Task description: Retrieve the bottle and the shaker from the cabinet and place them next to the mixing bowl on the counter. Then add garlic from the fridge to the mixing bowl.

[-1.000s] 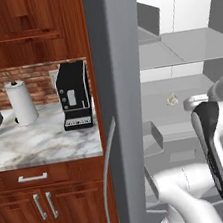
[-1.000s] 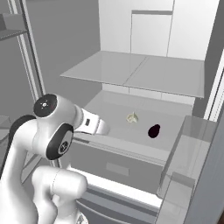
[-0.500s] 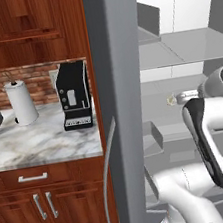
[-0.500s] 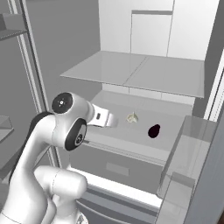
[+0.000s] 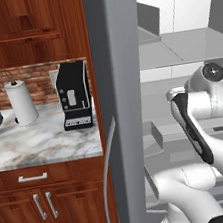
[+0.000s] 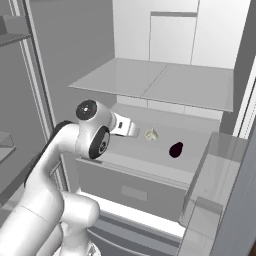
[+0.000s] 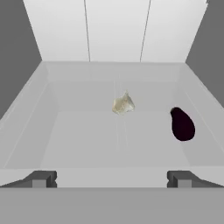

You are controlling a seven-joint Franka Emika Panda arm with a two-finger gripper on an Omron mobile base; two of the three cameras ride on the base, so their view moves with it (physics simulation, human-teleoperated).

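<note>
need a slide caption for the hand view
Open claw faces the garlic on the fridge shelf, a dark lump beside it.

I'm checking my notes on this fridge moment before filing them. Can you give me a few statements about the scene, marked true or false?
1. The tool is open and holds nothing. True.
2. The garlic lies on a shelf inside the fridge. True.
3. The garlic is already between the tool's fingertips. False: it lies farther back on the shelf, apart from them.
4. A dark purple item lies beside the garlic on the same shelf. True.
5. The fridge door is shut. False: it stands open, with the arm reaching inside.
6. A mixing bowl sits on the fridge shelf. False: none is there.
</note>
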